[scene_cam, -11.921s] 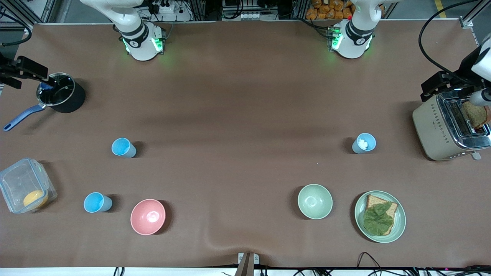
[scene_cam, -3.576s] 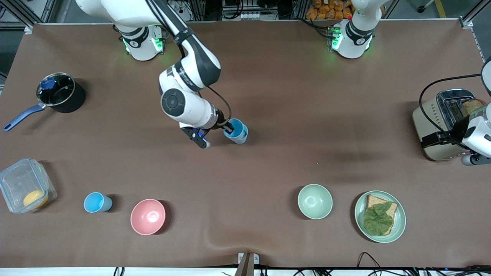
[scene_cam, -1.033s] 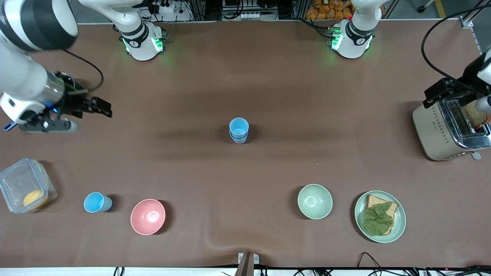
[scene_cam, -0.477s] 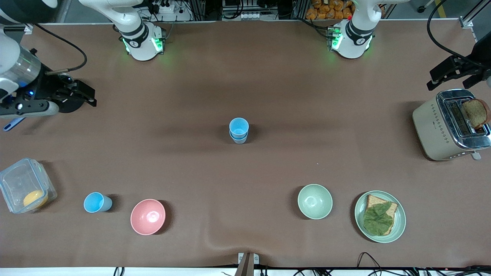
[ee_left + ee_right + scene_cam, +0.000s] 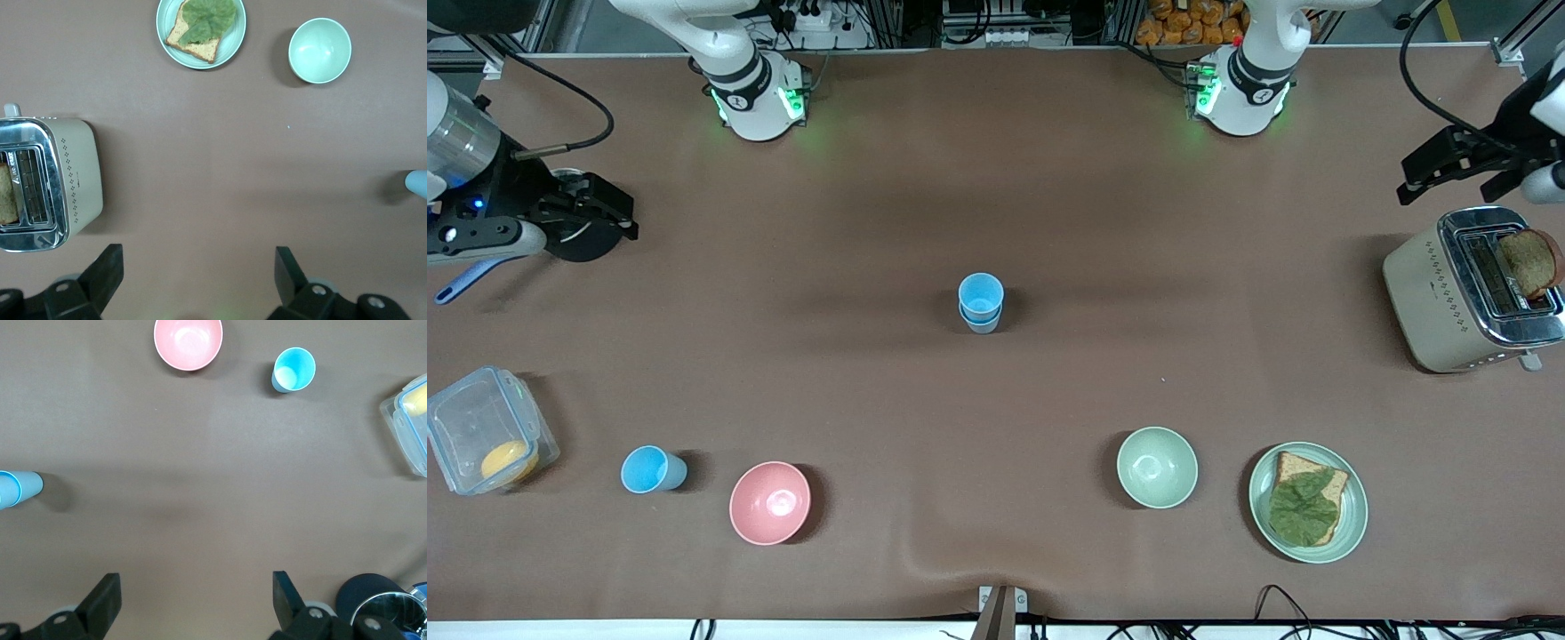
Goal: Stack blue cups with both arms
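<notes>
Both arms had pulled back; left gripper (image 5: 1449,169) and right gripper (image 5: 609,213) gaped empty, stacked blue cups (image 5: 981,302) stood mid-tabletop (image 5: 996,178); stack looked done.

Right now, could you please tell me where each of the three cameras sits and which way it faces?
Front view: high across the table, facing both arm bases, the stacked cups at centre.
Left wrist view: on the left arm, looking down past the open left claw at the toaster and green bowl.
Right wrist view: on the right arm, looking down past the open right claw at the pink bowl and single blue cup.
Both wrist views catch the stacked cups at their edges.
</notes>
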Available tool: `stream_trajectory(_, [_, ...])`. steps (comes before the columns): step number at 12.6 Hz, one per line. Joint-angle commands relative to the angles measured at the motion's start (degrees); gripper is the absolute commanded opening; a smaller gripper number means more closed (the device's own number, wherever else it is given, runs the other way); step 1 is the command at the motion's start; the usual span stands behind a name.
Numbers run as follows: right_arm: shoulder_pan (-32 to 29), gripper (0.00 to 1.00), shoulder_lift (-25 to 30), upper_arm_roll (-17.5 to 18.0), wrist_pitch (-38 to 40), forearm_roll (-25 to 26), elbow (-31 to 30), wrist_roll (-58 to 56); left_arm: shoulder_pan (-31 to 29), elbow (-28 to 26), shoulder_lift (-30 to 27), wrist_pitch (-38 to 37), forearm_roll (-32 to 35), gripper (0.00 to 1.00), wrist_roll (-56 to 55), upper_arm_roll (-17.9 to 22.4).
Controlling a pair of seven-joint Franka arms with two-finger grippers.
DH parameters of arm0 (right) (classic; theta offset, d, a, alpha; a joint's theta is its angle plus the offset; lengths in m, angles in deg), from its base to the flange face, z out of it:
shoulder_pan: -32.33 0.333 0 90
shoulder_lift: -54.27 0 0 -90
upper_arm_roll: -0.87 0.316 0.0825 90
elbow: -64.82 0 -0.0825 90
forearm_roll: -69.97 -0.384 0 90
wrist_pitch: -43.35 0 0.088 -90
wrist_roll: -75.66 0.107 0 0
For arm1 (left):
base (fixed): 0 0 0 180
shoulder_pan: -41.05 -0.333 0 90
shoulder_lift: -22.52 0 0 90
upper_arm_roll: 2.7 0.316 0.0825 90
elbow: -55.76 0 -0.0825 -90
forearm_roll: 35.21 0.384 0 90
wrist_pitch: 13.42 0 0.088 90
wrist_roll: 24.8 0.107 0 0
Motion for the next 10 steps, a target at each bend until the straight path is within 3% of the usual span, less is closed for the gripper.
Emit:
stream_trajectory(1, [-0.99,1.00,0.01,0.67,0.79,0.97,0.79,-0.61,1.23,-2.27,-1.53,0.01,1.54,1.00,-1.48,0.43])
stream_trajectory(10, [-0.81,1.00,0.18,0.67,0.87,0.97,0.79,-0.17,1.58,-0.95,-0.38,0.19,1.80,1.00,-1.48,-0.18])
